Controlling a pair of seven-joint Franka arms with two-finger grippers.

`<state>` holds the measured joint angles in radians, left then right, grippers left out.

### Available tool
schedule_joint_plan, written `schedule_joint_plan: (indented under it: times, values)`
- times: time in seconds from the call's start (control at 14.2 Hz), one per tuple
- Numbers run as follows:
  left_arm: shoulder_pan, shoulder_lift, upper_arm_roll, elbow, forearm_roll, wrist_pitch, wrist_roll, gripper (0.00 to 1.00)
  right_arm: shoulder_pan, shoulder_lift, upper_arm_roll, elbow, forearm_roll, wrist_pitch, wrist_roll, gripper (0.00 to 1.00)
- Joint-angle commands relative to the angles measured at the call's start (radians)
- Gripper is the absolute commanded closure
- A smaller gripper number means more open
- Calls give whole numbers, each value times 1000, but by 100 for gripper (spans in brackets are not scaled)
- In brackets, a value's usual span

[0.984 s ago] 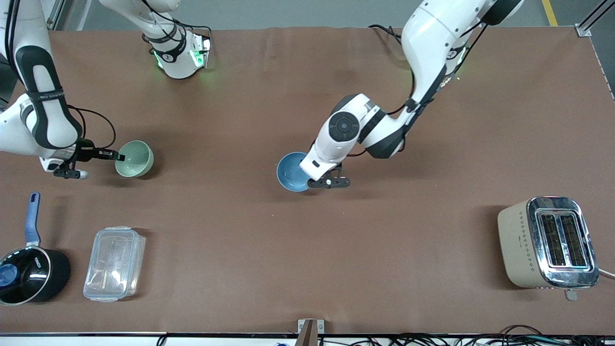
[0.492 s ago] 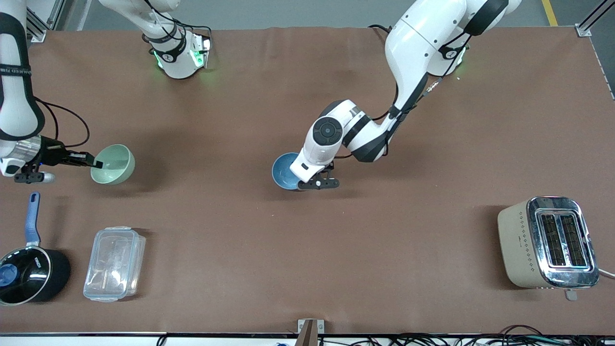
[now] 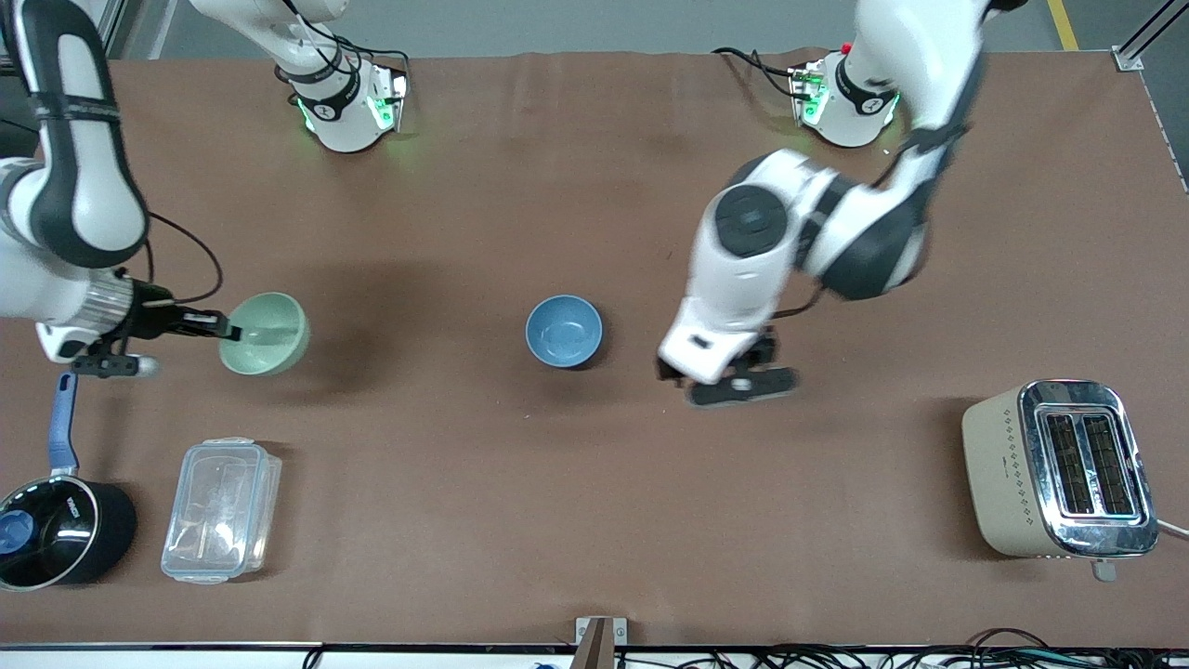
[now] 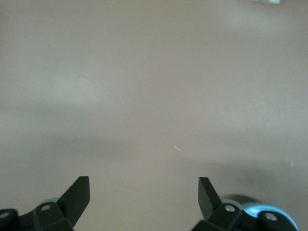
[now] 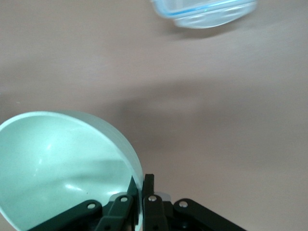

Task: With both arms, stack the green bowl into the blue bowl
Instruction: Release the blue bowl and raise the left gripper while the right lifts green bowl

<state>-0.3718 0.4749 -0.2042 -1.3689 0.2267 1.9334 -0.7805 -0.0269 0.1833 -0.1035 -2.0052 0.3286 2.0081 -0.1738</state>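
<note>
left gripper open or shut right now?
Open. In the left wrist view the left gripper shows its fingers spread wide with bare table between them; it is over the table beside the blue bowl.

The left arm is motion-blurred in the front view, and the left gripper is in sight below it there. The pan is cut by the front view's edge. In the right wrist view the box is blurred and cropped, and the green bowl runs off the edge.
</note>
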Motion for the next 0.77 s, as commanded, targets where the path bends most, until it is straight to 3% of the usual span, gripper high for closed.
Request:
schedule_joint_plan:
  times: [0.0,0.28,0.49,0.7]
  values:
    - [98,-129,-7,-38,13,-57,105,0,-8,-27,155,-11,-20,21,248,98]
    - [201,-228,-9,-39,-3,-192,286,0,10,20,390,-10,-20,220,570,100]
    - [328,-301,-11,-39,-99,-263,485,0,25,109,484,3,-28,333,689,100]
    - [405,-352,-12,-41,-156,-335,638,0,36,159,545,9,-181,356,831,100]
